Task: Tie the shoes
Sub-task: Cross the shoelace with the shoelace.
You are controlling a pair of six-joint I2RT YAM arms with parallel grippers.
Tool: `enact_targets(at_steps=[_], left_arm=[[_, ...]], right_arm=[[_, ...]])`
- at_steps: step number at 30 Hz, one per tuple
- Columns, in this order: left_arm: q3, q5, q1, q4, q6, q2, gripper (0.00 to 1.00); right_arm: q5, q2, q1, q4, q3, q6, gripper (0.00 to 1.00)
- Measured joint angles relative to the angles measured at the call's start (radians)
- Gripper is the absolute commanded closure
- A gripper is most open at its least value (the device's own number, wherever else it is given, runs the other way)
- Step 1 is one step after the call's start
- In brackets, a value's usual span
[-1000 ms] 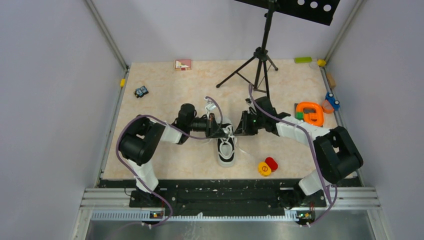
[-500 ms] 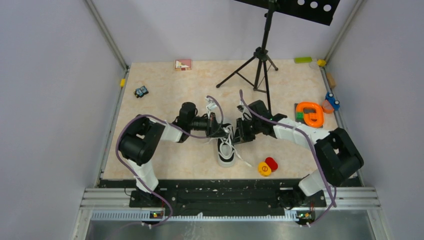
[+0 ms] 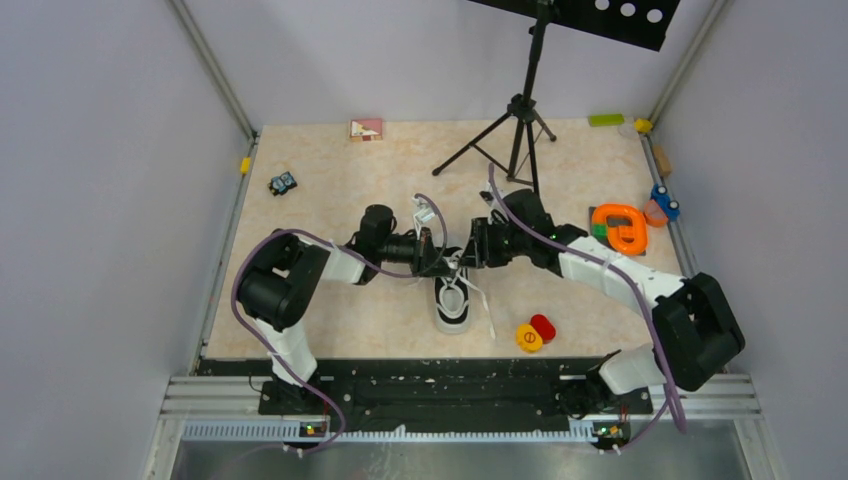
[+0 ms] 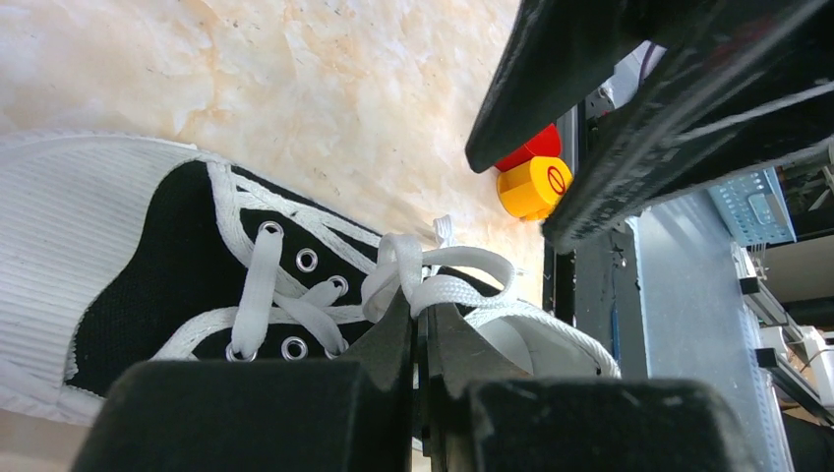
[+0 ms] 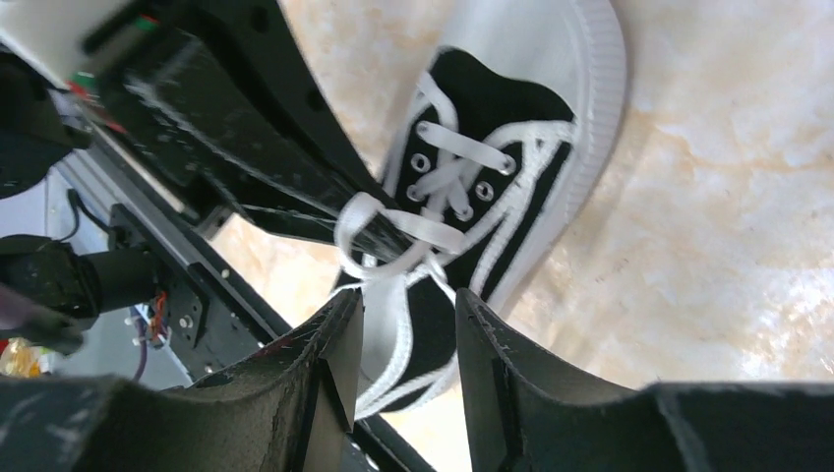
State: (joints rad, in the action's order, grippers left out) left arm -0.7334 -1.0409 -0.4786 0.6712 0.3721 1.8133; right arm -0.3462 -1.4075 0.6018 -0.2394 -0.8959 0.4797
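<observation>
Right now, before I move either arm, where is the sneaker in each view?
Top external: sneaker at picture centre, just below where the two arms meet.
Left wrist: sneaker lower left, its white toe end at the left edge.
Right wrist: sneaker upper centre-right, its toe end pointing up.
Shared landmark: the white lace loop raised over the eyelets, pinched by the left gripper.

Sneaker (image 3: 452,300) was black, with white laces (image 4: 433,270), silver eyelets (image 4: 307,260) and a white fine-ribbed toe cap (image 4: 69,206). Table (image 3: 330,200) was marbled beige-peach. Yellow disc (image 3: 528,339) carried a red mark, the other disc (image 3: 543,326) was red, the ring toy (image 3: 620,227) orange, arm cables (image 3: 238,290) purple.
</observation>
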Motion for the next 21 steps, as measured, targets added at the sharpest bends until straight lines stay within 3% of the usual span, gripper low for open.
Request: enact_targets(at_steps=[10,17,21], left_arm=[[0.0,0.0,0.0,-0.003,-0.006,0.0,1.0],[-0.006,-0.001,0.0,-0.014,-0.006,0.0,1.0],[-0.007,-0.001,0.0,-0.024,-0.009,0.0,1.0]], right_arm=[[-0.035,-0.01,0.055,0.034,-0.069,-0.045,0.56],[-0.039,-0.071,0.058,0.029,-0.082,-0.061,0.63],[-0.035,-0.081,0.058,0.029,-0.082,-0.066,0.88]])
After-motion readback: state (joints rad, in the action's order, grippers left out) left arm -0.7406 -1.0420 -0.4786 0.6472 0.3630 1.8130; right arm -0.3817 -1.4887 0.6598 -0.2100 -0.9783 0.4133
